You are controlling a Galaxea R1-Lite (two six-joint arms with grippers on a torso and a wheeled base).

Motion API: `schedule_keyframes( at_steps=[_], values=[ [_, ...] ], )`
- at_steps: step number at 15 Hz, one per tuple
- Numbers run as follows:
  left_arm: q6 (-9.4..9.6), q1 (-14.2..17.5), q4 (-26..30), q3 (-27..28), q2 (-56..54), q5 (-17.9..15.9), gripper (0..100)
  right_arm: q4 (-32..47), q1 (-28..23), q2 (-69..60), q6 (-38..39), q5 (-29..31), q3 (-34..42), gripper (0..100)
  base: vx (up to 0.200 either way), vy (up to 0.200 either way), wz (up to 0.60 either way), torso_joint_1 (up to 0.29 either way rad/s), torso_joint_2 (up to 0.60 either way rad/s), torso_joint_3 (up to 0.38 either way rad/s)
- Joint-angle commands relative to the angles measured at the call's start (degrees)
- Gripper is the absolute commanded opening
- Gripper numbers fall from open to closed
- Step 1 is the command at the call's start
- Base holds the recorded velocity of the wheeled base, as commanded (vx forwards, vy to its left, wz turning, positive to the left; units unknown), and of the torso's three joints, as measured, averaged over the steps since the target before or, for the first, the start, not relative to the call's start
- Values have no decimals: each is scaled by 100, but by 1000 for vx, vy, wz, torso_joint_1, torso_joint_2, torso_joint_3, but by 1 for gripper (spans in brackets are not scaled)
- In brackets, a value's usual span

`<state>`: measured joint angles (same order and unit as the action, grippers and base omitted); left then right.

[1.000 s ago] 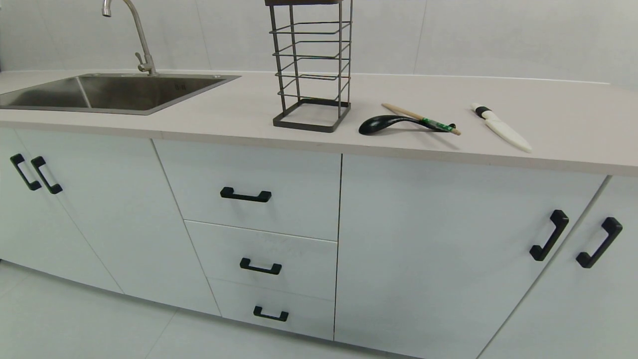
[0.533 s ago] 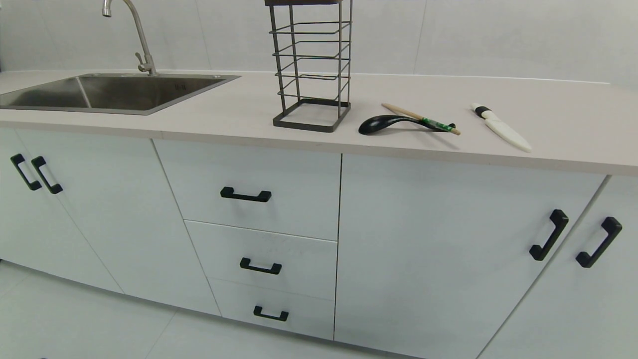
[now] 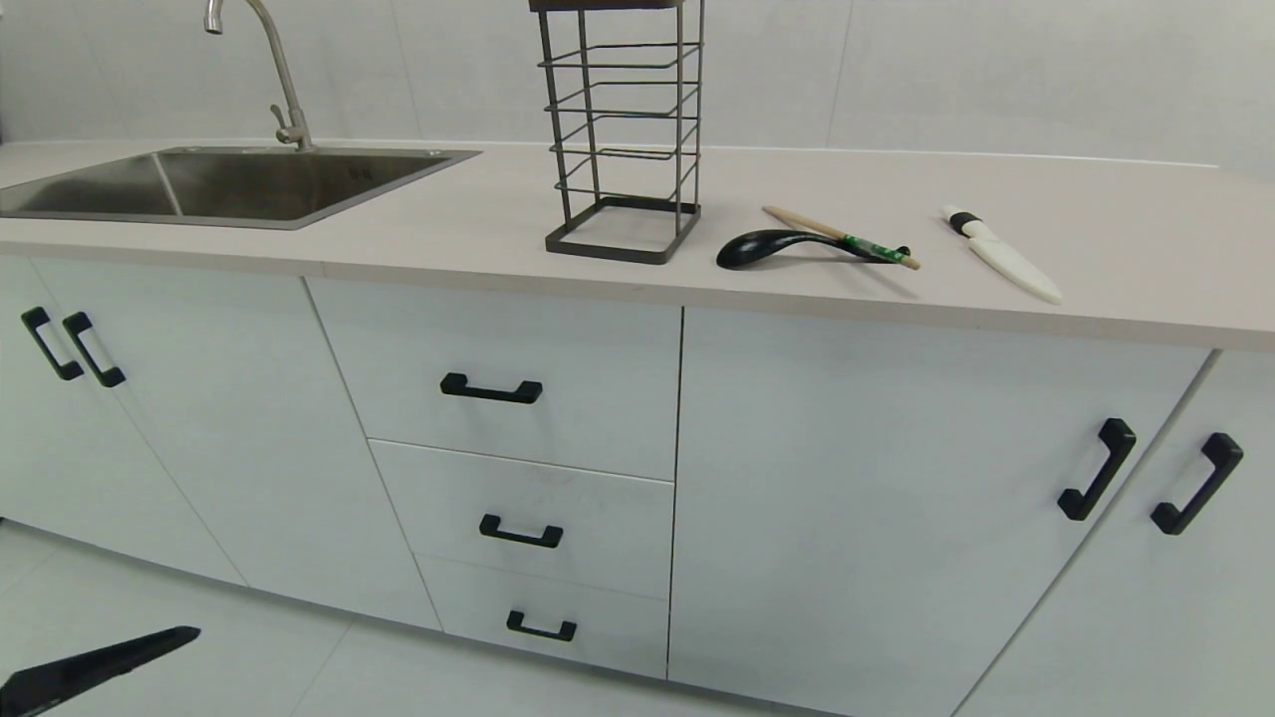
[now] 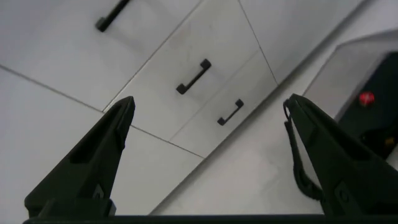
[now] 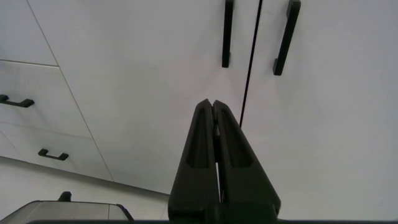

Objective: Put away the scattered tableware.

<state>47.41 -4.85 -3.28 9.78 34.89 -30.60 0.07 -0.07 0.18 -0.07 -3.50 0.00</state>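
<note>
The black spoon (image 3: pixel 755 247), centre-right, looked light, stiff, slick; its raised handle seemed the best hold. Left claw (image 4: pixel 210 102) gaped wide; right claw (image 5: pixel 212 104) sat closed.

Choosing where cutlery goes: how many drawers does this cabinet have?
3, stacked under the counter below the wire rack: top drawer, middle drawer, bottom drawer, all shut.
</note>
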Motion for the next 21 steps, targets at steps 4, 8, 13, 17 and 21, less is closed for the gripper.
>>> schedule_keyframes(
  at_steps=[4, 8, 13, 17, 21],
  values=[
    [1139, -1448, 3, 130, 1442, 880, 100, 1, 7, 8, -1, -2, 0, 0, 0, 0, 0, 0, 0, 0],
    [1157, -2696, -50, 587, 2804, 1698, 100, 1, 7, -1, -1, -2, 0, 0, 0, 0, 0, 0, 0, 0],
    [1148, -3277, -138, 868, 3744, 2207, 100, 1, 7, 8, -1, -2, 0, 0, 0, 0, 0, 0, 0, 0],
    [1104, -3250, -331, 868, 4281, 2348, 100, 1, 7, -1, -1, -2, 0, 0, 0, 0, 0, 0, 0, 0],
    [1113, -3004, -1377, 683, 5159, 2357, 100, 1, 7, 8, -1, -2, 0, 0, 0, 0, 0, 0, 0, 0]
  ],
)
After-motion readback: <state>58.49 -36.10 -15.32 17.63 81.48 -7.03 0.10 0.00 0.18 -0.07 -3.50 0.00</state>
